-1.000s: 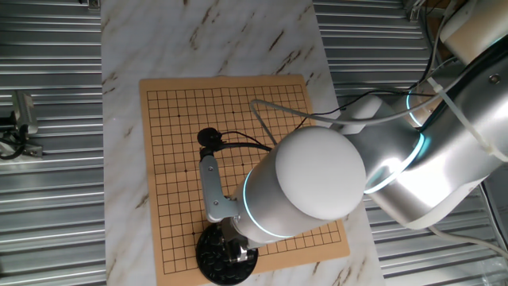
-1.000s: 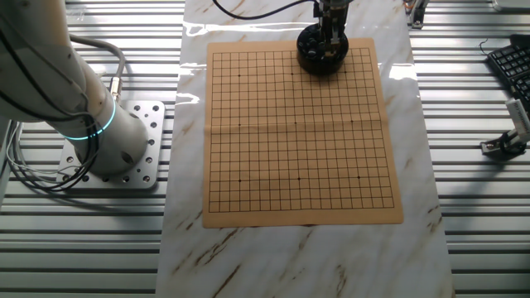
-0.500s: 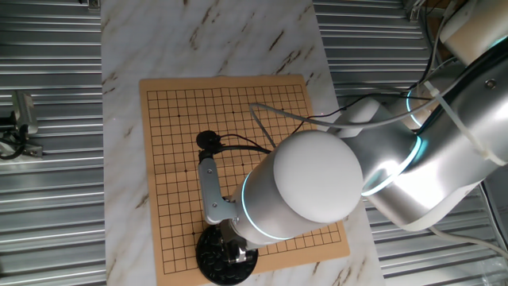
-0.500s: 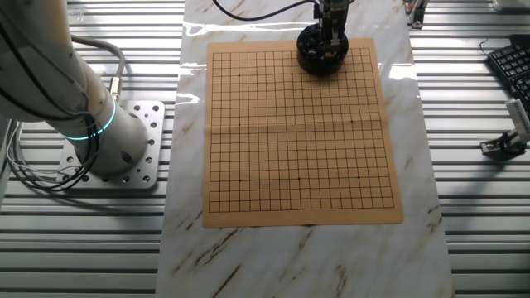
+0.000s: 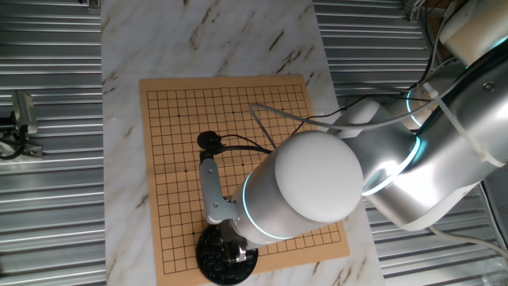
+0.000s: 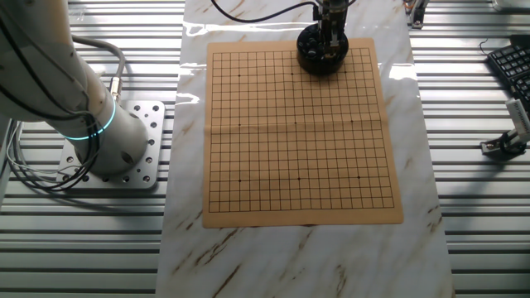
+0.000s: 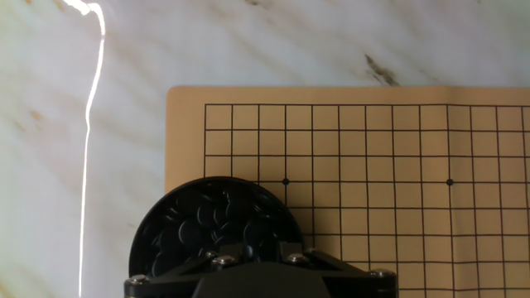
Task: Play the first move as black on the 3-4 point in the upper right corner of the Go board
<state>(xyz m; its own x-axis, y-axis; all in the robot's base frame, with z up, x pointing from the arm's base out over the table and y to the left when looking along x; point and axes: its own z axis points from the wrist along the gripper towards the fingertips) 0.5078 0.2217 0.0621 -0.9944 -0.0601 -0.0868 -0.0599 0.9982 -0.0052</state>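
The pincer [image 6: 331, 43] reaches down into the black bowl [image 7: 217, 228], which sits on the Go board [image 6: 298, 132] near one corner. The bowl is full of glossy black stones [image 7: 203, 217], heaped and touching one another. No stone lies on the grid yet, so the first move is not played.

Whether the pincer is wide, narrow or holding a stone, I cannot tell. In the hand view its own housing covers the fingertips at the bottom edge. In one fixed view the pincer covers part of the bowl, and in the other fixed view the pincer is too small and dark against the bowl to read.

The likely trouble comes from the heap itself. The stones are smooth and packed close, so the fingers may close on two at once, or pinch one by its rim and let it slip out on the way up. A push into the pile could also nudge the bowl across the board, as it rests loose on it. A stone dropped on the grid could slide off its point.

The far part of the board is cut off in the hand view, so the target corner cannot be checked there.
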